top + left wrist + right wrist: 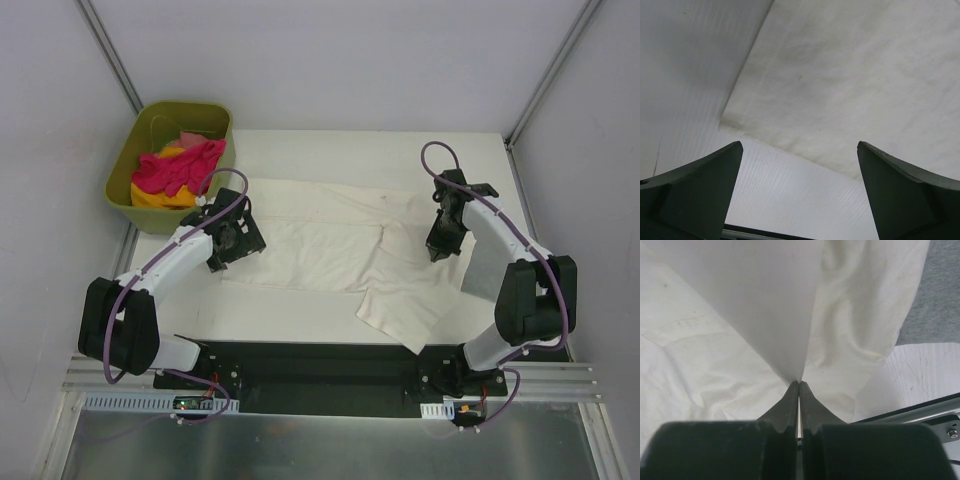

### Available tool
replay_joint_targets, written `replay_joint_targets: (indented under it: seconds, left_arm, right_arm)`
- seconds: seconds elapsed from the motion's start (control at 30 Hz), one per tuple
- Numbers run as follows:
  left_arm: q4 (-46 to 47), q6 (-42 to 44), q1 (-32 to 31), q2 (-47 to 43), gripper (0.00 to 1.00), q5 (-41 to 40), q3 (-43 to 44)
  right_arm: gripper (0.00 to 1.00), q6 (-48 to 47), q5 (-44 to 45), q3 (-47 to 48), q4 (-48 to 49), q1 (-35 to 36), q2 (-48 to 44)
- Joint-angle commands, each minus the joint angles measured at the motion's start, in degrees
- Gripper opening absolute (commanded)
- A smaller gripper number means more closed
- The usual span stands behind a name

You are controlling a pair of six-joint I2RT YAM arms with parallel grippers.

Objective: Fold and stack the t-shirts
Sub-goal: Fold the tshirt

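Note:
A large cream-white t-shirt (330, 240) lies spread across the middle of the white table, with one part folded toward the front. My left gripper (237, 243) hovers open over its left edge. In the left wrist view the shirt's corner (850, 75) lies beyond the wide-apart gripper (799, 145), which holds nothing. My right gripper (437, 252) is shut on a raised fold of the cream shirt (690, 365), pinched at the tips of the gripper (798, 382). A grey cloth (940, 280) shows beyond it. Bright pink (185, 165) and yellow (150, 197) shirts lie in the tub.
The olive-green plastic tub (125, 165) stands at the back left corner, on the table top. Grey walls and metal frame posts enclose the table. The black base plate (320, 365) with both arm mounts runs along the near edge.

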Motion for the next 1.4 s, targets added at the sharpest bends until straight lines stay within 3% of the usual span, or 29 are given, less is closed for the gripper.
replay_joint_targets:
  seconds: [0.0,0.33,0.67,0.87,0.9,0.93,1.0,1.17,1.37]
  left_arm:
    - [-0.69,0.87,0.18,0.01,1.0,-1.42,1.76]
    - [-0.69,1.04,0.18,0.1,0.99,-1.25,1.67]
    - [-1.04,1.04,0.18,-1.57,0.99,-1.6,0.09]
    - [-2.09,0.95,0.27,-2.1,0.99,-2.13,0.09]
    - [-2.18,0.95,0.27,-2.36,1.0,-2.21,0.0]
    - [-2.18,0.95,0.27,-2.54,0.99,-2.48,0.09]
    - [-2.53,0.95,0.27,-2.72,0.99,-2.74,0.09]
    - [-3.06,1.04,0.27,-2.8,0.99,-3.53,0.0]
    - [-3.41,0.95,0.88,-3.16,0.99,-3.62,-0.44]
  right_arm:
    - [0.01,1.65,2.16,1.85,-4.22,0.61,-3.25]
    - [0.02,3.67,-1.1,-0.62,-3.08,3.08,-1.93]
    - [0.05,3.85,13.74,-1.93,-8.44,2.73,2.72]
    - [0.22,1.75,11.31,-2.37,-6.69,2.73,6.51]
    - [0.28,1.39,11.04,-2.29,-6.51,2.73,6.25]
    - [0.44,0.95,10.86,-2.03,-6.25,2.9,5.81]
    - [0.61,-1.94,10.33,-1.41,-4.49,3.6,3.1]
    - [0.71,-11.69,4.81,-0.18,2.7,8.16,-3.15]
    - [0.71,-15.22,-1.01,4.47,7.03,16.43,2.37]
